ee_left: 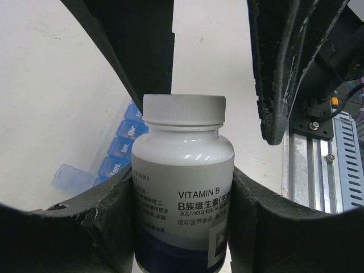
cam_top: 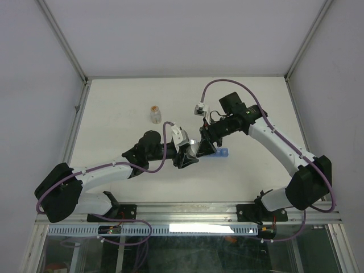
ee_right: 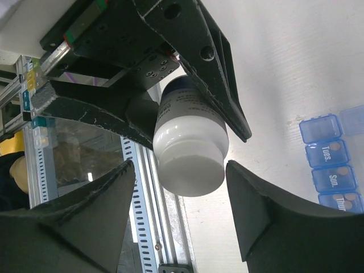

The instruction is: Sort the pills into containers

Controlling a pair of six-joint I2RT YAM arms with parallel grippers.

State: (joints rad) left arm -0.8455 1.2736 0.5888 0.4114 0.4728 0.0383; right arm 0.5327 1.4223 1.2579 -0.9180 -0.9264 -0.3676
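My left gripper [ee_left: 181,177] is shut on a white bottle [ee_left: 182,170] labelled VITAMIN B, with a dark blue band and a white screw cap [ee_left: 183,109]. It holds the bottle off the table. My right gripper [ee_right: 179,169] is open, its fingers either side of the cap [ee_right: 190,165] with a gap on each side. In the top view the two grippers, left [cam_top: 187,156] and right [cam_top: 205,147], meet at mid-table with the bottle [cam_top: 195,149] between them. The blue pill strip [cam_top: 222,152] lies beside them; it also shows in the left wrist view [ee_left: 120,145] and the right wrist view [ee_right: 329,162], one lid open [ee_left: 74,177]. I see no loose pills.
A small clear vial with orange [cam_top: 155,114] stands upright on the table at back left of the grippers. The aluminium rail [cam_top: 187,211] runs along the table's near edge. Frame posts [cam_top: 77,114] stand at the sides.
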